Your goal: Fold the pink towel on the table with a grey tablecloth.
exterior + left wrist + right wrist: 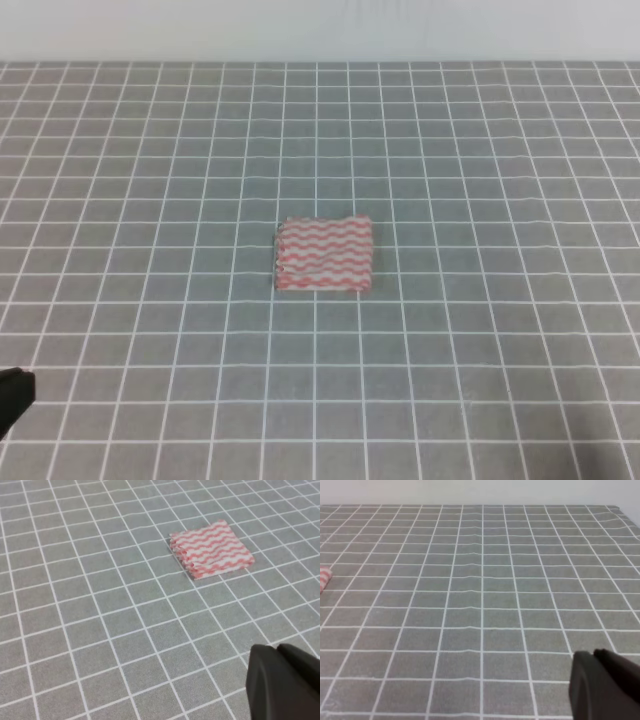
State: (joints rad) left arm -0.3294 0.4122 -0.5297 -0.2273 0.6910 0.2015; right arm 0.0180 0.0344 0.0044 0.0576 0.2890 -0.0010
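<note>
The pink towel [325, 254] lies flat near the middle of the table with a grey tablecloth [150, 200], as a small striped rectangle with stacked zigzag edges on its left side. In the left wrist view the pink towel [211, 548] sits up and to the right, well away from my left gripper [272, 652], whose dark fingers meet with nothing between them. In the right wrist view my right gripper [592, 655] looks the same, pressed together and empty, and only a sliver of the pink towel [324, 578] shows at the left edge. Neither gripper touches the towel.
A dark part of the left arm [12, 398] pokes in at the bottom left of the high view. The far edge of the table [320, 62] meets a pale wall. Nothing but the towel lies on the grid cloth.
</note>
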